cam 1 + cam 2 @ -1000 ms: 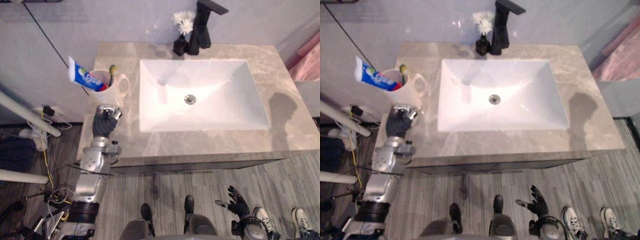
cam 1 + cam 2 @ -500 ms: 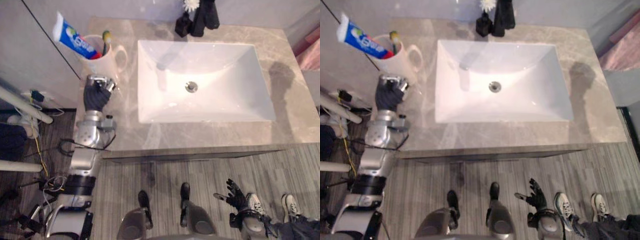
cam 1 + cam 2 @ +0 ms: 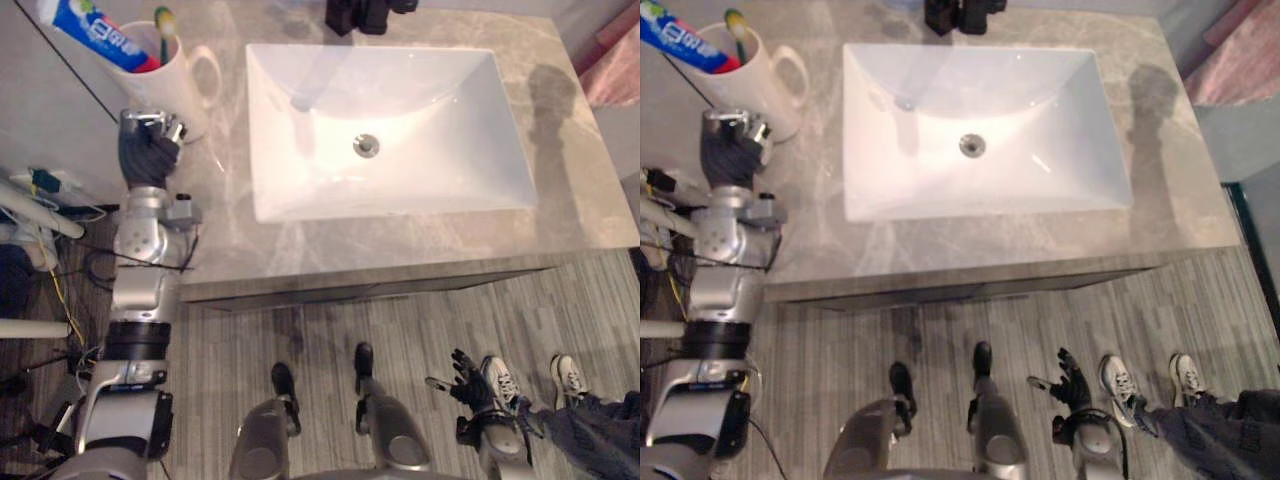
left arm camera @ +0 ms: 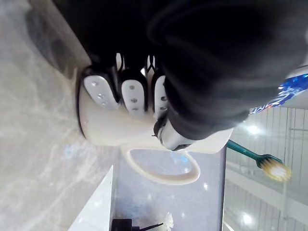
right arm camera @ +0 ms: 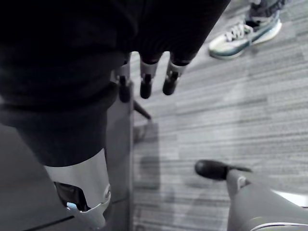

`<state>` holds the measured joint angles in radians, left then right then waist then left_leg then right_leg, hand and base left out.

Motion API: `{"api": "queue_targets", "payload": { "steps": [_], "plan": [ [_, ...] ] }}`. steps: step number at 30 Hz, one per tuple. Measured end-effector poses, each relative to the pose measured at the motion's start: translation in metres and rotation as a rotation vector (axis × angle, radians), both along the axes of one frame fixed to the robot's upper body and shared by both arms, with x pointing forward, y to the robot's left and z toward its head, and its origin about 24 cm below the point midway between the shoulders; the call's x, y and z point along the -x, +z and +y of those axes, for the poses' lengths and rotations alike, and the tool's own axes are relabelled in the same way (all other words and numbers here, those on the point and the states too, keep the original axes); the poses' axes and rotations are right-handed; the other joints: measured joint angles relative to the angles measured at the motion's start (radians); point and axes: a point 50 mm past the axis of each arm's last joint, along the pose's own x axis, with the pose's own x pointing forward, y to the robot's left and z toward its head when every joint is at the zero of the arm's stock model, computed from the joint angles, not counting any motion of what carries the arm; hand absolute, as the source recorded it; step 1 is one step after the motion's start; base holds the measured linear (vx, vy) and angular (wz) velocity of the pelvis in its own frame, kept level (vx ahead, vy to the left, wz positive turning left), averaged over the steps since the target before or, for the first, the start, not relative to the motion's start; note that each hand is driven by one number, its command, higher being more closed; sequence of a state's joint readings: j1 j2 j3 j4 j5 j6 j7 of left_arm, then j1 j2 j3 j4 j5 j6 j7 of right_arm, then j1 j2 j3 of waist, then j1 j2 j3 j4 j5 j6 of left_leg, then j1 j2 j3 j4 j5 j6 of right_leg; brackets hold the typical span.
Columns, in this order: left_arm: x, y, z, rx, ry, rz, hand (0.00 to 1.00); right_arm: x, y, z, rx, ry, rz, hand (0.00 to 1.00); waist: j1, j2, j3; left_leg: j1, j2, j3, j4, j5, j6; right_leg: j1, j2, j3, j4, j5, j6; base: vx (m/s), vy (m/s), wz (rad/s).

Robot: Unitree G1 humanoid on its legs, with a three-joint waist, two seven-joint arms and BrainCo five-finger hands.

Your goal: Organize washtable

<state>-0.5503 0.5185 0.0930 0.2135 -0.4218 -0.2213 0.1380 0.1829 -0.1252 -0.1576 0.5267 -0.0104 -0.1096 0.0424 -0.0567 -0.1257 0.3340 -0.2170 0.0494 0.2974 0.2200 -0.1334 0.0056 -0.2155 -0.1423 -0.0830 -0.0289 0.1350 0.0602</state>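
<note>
A white mug [image 3: 172, 88] stands at the far left of the grey marble countertop [image 3: 585, 170], holding a blue toothpaste tube [image 3: 95, 35] and a green toothbrush [image 3: 165, 30]. My left hand [image 3: 148, 150] rests on the counter right in front of the mug. Its fingers [image 4: 132, 96] are curled, with the tips against the mug's [image 4: 125, 132] lower wall and nothing held. The mug's handle points toward the sink. My right hand [image 3: 465, 378] hangs low over the floor with its fingers [image 5: 146, 82] straight and spread.
A white rectangular sink [image 3: 470, 150] fills the middle of the counter. A black faucet and a small black vase [image 3: 355, 12] stand behind it. A wall runs behind the counter and on past its left end. A person's shoes [image 3: 572, 375] are on the wooden floor at the lower right.
The whole picture has shifted, so the camera moved. My left hand stays just in front of the mug, and my right hand stays low.
</note>
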Motion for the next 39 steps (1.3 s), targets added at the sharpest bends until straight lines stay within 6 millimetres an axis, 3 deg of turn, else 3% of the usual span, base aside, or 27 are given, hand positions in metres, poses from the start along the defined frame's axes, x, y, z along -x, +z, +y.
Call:
{"api": "queue_targets", "payload": {
  "steps": [5, 8, 11, 21, 27, 31, 32, 35, 39],
  "plan": [
    [-0.003, 0.009, 0.001, -0.001, 0.001, -0.013, 1.0, 0.0, 0.0, -0.001, 0.009, -0.013, -0.001, 0.0, -0.012, -0.004, 0.003, -0.038, 0.007, -0.009, 0.054, -0.009, -0.002, -0.015, 0.0, -0.011, -0.01, 0.0, -0.004, -0.07, 0.005, 0.04],
    [-0.005, 0.015, -0.002, 0.011, -0.013, -0.032, 1.0, 0.0, 0.0, -0.001, 0.01, -0.015, -0.001, 0.0, -0.013, -0.005, 0.004, -0.057, 0.013, -0.011, 0.081, -0.022, -0.001, -0.013, 0.001, -0.023, -0.027, 0.005, -0.038, -0.05, 0.031, 0.0],
    [-0.008, 0.02, -0.004, 0.02, -0.008, -0.037, 1.0, 0.0, 0.001, -0.001, 0.01, -0.014, -0.003, 0.0, -0.015, -0.009, 0.01, -0.064, 0.016, -0.012, 0.105, -0.036, 0.006, -0.004, 0.0, -0.026, -0.03, 0.012, -0.049, -0.04, 0.056, 0.0],
    [0.001, 0.018, -0.015, 0.026, -0.048, -0.07, 1.0, 0.0, -0.001, 0.003, 0.003, 0.007, 0.003, 0.0, -0.017, -0.007, 0.011, -0.049, 0.008, -0.03, 0.109, -0.042, 0.012, 0.029, -0.004, -0.048, -0.031, 0.015, -0.051, 0.02, 0.035, 0.05],
    [0.029, 0.003, -0.032, 0.048, -0.124, -0.119, 1.0, 0.007, -0.006, 0.006, -0.014, 0.026, 0.033, 0.0, -0.009, 0.014, 0.004, 0.007, 0.0, -0.052, 0.079, -0.042, 0.012, 0.086, -0.002, -0.064, -0.032, 0.003, -0.025, 0.08, 0.02, 0.1],
    [0.049, -0.013, -0.039, 0.067, -0.167, -0.117, 1.0, 0.021, -0.017, 0.008, -0.035, 0.04, 0.103, 0.0, 0.013, 0.061, -0.025, 0.047, -0.008, -0.079, 0.054, -0.042, 0.012, 0.127, -0.003, -0.091, -0.029, -0.013, -0.002, 0.09, 0.009, 0.2],
    [0.06, -0.018, -0.037, 0.074, -0.162, -0.123, 1.0, 0.026, -0.02, 0.008, -0.038, 0.037, 0.122, 0.0, 0.021, 0.08, -0.045, 0.06, -0.01, -0.09, 0.043, -0.039, 0.009, 0.141, -0.003, -0.102, -0.029, -0.02, 0.008, 0.09, -0.001, 0.24],
    [0.08, -0.028, -0.028, 0.083, -0.127, -0.116, 1.0, 0.031, -0.023, 0.008, -0.041, 0.033, 0.142, 0.0, 0.032, 0.102, -0.073, 0.102, -0.014, -0.106, 0.019, -0.035, 0.002, 0.18, -0.004, -0.109, -0.029, -0.034, 0.02, 0.05, -0.02, 0.16],
    [0.108, -0.051, -0.015, 0.141, -0.04, -0.076, 1.0, 0.039, -0.028, 0.008, -0.046, 0.024, 0.172, 0.0, 0.072, 0.112, -0.132, 0.132, -0.018, -0.114, -0.013, -0.026, -0.008, 0.202, -0.005, -0.118, -0.029, -0.057, 0.031, 0.0, -0.028, 0.05]
  ]
}}
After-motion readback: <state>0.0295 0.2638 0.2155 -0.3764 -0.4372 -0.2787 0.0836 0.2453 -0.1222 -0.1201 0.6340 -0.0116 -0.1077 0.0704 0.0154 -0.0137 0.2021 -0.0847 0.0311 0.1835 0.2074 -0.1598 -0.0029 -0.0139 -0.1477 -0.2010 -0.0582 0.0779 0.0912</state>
